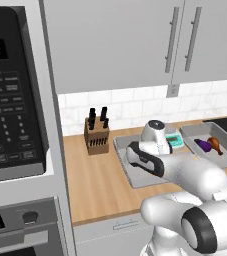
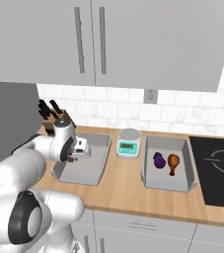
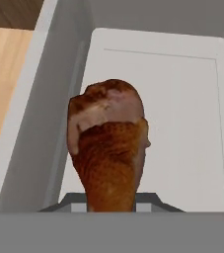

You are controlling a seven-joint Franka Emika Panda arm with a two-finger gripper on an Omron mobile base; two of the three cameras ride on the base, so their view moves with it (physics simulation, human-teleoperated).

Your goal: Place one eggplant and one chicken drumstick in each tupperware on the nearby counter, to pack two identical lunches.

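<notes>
My gripper (image 2: 74, 157) hangs low over the left tupperware (image 2: 91, 168), shut on a reddish-brown chicken drumstick (image 3: 111, 148). In the hand view the drumstick's thick end points down at the pale floor of that tupperware (image 3: 182, 123), and the meat covers the fingertips. The right tupperware (image 2: 168, 187) holds a dark purple eggplant (image 2: 159, 159) and a second drumstick (image 2: 173, 162) side by side. In the left base view the same eggplant (image 1: 203, 145) and drumstick (image 1: 215, 144) lie in the right tupperware (image 1: 190, 134), while my arm covers much of the left tupperware (image 1: 122, 160).
A small white scale (image 2: 129, 142) stands between the two containers on the wooden counter (image 2: 123, 185). A knife block (image 2: 54, 116) sits at the back left, near the wall. The black stovetop (image 2: 217, 168) lies to the right, a microwave (image 1: 10, 90) to the left, wall cabinets overhead.
</notes>
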